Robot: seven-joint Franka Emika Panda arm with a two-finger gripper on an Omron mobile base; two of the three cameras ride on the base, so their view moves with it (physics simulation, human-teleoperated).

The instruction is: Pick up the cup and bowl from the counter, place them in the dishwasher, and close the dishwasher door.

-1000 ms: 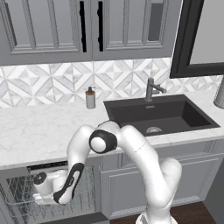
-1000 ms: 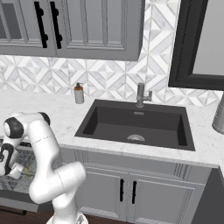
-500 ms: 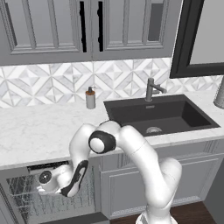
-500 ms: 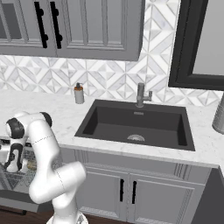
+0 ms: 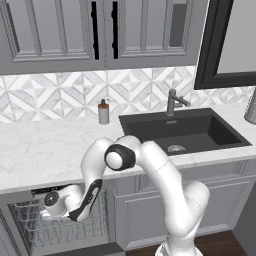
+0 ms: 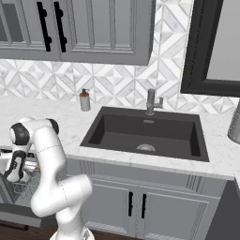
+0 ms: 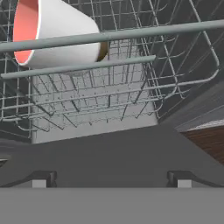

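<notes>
We saw the small white cylindrical cup with its red-pink inside (image 7: 52, 35) lying on its side in the dishwasher's grey wire rack (image 7: 131, 87), mouth turned sideways; a golden-tan sliver of the brown bowl (image 7: 103, 50) showed just behind it.

Cup (image 7: 61, 37) smooth matt white; rack (image 7: 131, 96) grey wire metal.

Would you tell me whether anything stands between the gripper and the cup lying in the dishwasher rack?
Yes. In the hand view, two grey rack bars cross in front of the cup, which lies on its side in the wire rack. The gripper sits below them, jaws apart.
</notes>
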